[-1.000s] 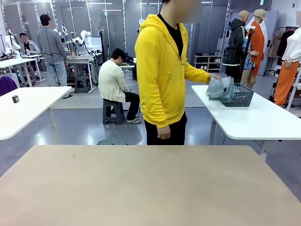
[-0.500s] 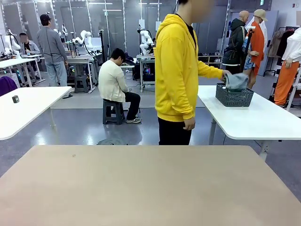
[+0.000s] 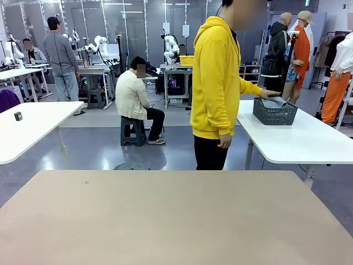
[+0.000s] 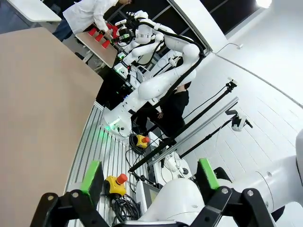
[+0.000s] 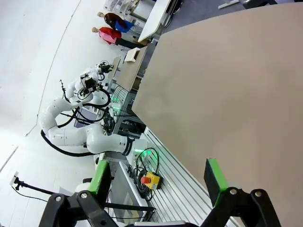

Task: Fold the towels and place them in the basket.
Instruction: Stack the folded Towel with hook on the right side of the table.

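two end effectors (image 4: 149, 177) (image 5: 161, 177) agape, empty, dark grey lattice basket (image 3: 274, 112), pale grey-blue towel (image 3: 274, 101) inside

Person (image 3: 216, 83) wears yellow hoodie, seemingly black trousers; end effector (image 4: 151, 177) green-padded.

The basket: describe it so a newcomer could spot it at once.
Look past the bare tan table to the white table at far right. On its far-left corner sits the basket, dark grey with lattice sides. The person's hand presses a grey-blue towel into it.
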